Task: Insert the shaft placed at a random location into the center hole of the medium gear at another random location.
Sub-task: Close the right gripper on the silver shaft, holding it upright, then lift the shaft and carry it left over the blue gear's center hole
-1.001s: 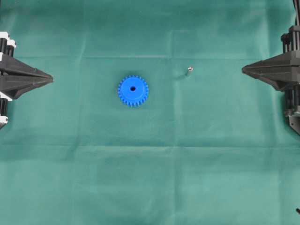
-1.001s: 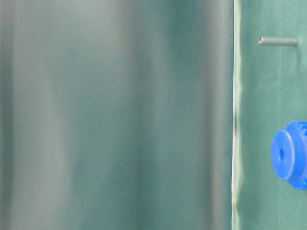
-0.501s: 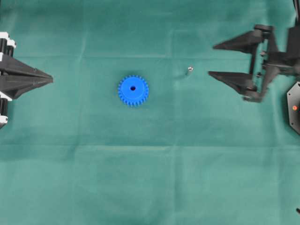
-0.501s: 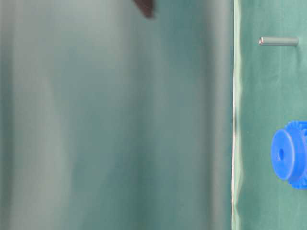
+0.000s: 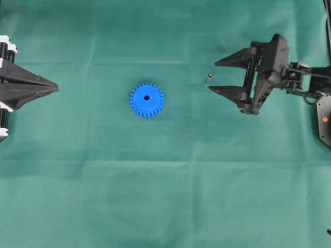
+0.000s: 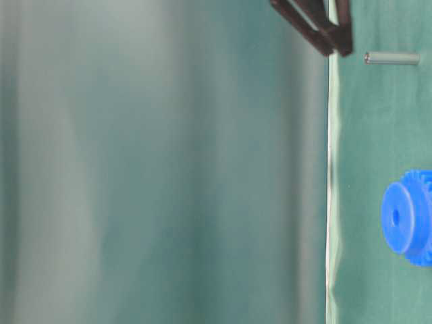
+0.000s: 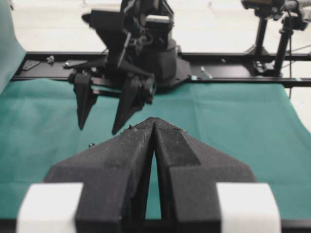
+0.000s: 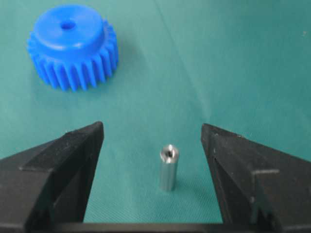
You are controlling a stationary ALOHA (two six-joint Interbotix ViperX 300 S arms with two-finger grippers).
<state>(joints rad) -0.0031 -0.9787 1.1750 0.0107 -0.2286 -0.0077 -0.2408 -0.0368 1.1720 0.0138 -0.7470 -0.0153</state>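
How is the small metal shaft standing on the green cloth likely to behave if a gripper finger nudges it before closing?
The shaft stands upright on one narrow end, so a sideways nudge would probably tip it. Being a smooth cylinder, once down it would likely roll across the cloth. Its polished metal looks stiff but possibly slippery between the open right gripper fingers.

gear (image 5: 147,100) bright blue | shaft (image 8: 168,167) silvery-grey | cloth (image 5: 165,196) green, plain | jaws blk
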